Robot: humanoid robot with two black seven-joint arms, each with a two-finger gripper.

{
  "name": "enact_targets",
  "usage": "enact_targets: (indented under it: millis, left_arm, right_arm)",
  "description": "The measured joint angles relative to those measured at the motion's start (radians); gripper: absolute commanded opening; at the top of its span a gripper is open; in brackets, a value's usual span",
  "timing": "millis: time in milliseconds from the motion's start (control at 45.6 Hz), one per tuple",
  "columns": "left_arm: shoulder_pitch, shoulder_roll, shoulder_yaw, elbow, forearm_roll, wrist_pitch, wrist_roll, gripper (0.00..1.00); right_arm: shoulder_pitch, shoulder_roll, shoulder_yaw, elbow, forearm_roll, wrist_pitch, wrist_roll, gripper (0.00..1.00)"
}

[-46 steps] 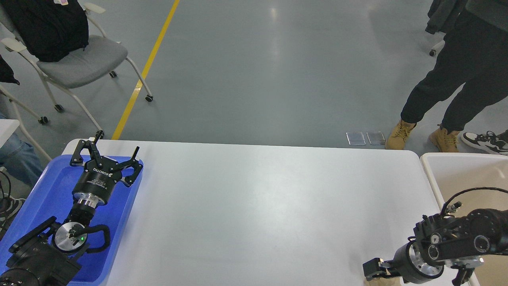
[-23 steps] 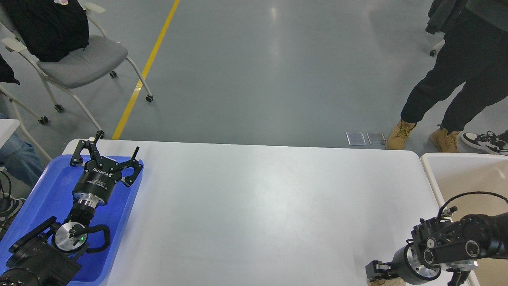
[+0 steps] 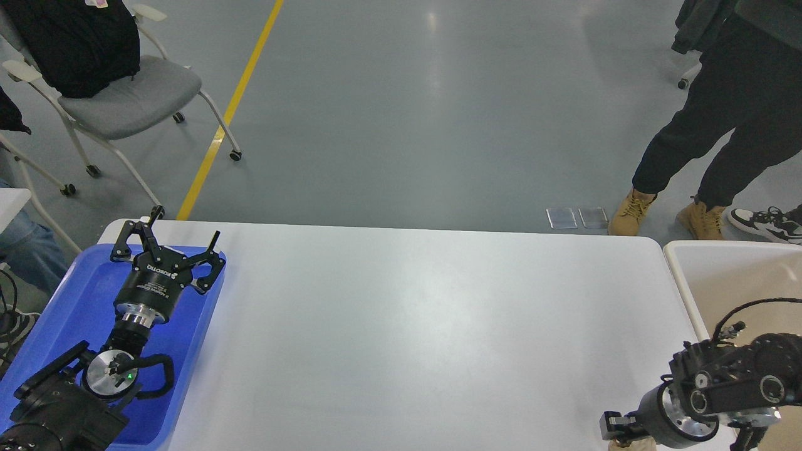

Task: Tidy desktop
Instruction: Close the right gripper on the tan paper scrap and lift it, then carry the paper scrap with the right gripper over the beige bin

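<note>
The desktop (image 3: 413, 326) is a large white tabletop with rounded corners, and its visible surface is bare. My left gripper (image 3: 187, 224) is open and empty, held over the far end of the blue tray (image 3: 75, 294) at the desktop's left edge. My right gripper (image 3: 617, 432) is low at the desktop's front right corner, pointing down, partly cut off by the frame's bottom edge. A small tan patch shows just under it; I cannot tell whether it holds anything.
A beige white-rimmed bin (image 3: 720, 275) stands off the desktop's right edge. A person in tan boots (image 3: 633, 213) stands beyond the far right corner. A grey wheeled chair (image 3: 125, 94) with a black bag is beyond the far left.
My right gripper has moved right, toward the bin, staying low at the front edge. The left arm has not moved.
</note>
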Motion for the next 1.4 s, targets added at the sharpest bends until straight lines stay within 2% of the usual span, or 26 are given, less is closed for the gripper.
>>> enact_targets:
  millis: [175, 307, 482, 635, 811, 964, 1139, 1402]
  left_arm:
    - [0.000, 0.000, 0.000, 0.000, 0.000, 0.000, 0.000, 0.99]
    - [0.000, 0.000, 0.000, 0.000, 0.000, 0.000, 0.001, 0.99]
    - [0.000, 0.000, 0.000, 0.000, 0.000, 0.000, 0.001, 0.99]
    - [0.000, 0.000, 0.000, 0.000, 0.000, 0.000, 0.001, 0.99]
    - [0.000, 0.001, 0.000, 0.000, 0.000, 0.000, 0.000, 0.99]
    - [0.001, 0.001, 0.000, 0.000, 0.000, 0.000, 0.000, 0.99]
    - [0.001, 0.001, 0.000, 0.000, 0.000, 0.000, 0.000, 0.99]
    - [0.001, 0.002, 0.000, 0.000, 0.000, 0.000, 0.000, 0.99]
  right_arm:
    - [0.104, -0.049, -0.034, 0.068, 0.004, 0.011, 0.000, 0.00]
    - [0.250, -0.084, -0.084, 0.137, 0.012, 0.049, 0.000, 0.00]
    - [0.531, -0.118, -0.165, 0.207, 0.034, 0.188, -0.001, 0.00]
    - [0.783, -0.132, -0.222, 0.237, 0.049, 0.359, -0.002, 0.00]
    - [0.960, -0.136, -0.266, 0.252, 0.056, 0.500, -0.002, 0.00]
    - [1.075, -0.138, -0.293, 0.255, 0.059, 0.582, -0.003, 0.00]
    - [1.144, -0.155, -0.306, 0.207, 0.084, 0.615, -0.007, 0.00]
    - [1.095, -0.191, -0.287, -0.097, 0.231, 0.510, -0.011, 0.00]
